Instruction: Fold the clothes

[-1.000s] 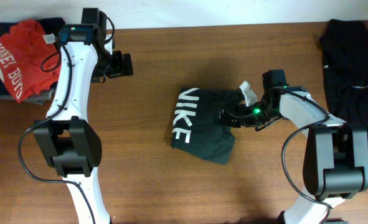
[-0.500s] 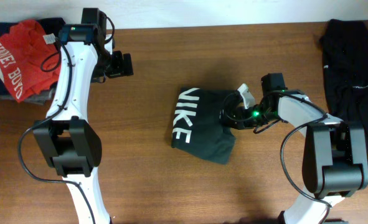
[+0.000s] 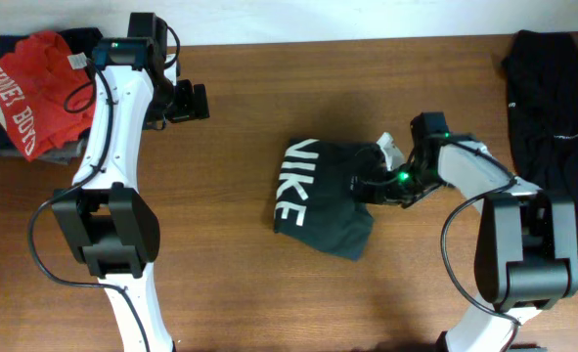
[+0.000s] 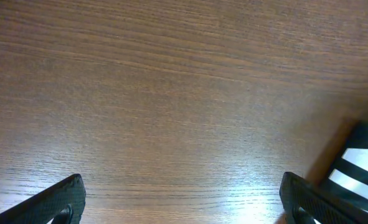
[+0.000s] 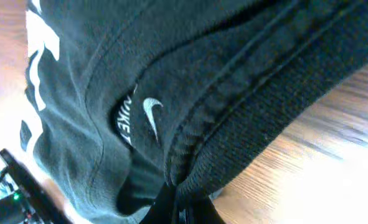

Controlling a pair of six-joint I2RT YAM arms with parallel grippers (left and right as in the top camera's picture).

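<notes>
Right wrist — right gripper [image 5: 177, 200] clenched on NIKE shirt [image 5: 109, 93] neck | reads soft, limp, light — take seams | left gripper [image 4: 180, 199] released

Dark T-shirt [image 3: 328, 210], table centre: big white block capitals [image 3: 290, 183], turned sideways in the overhead view. I-K-E is plain; the first letter looks more like a V where the cloth bends, so it reads NIKE. Right wrist view: black neck label [image 5: 134, 118] inside the collar, white swoosh beside small white "NIKE" running sideways. Left wrist view: only white bars of the big letters at the lower right edge, not legible. Red shirt [image 3: 34, 88], far left corner: white capitals in two lines, "BOY" just readable, the rest crumpled and unclear. Black garment [image 3: 553, 108], right edge: tiny white mark, too small to read.
</notes>
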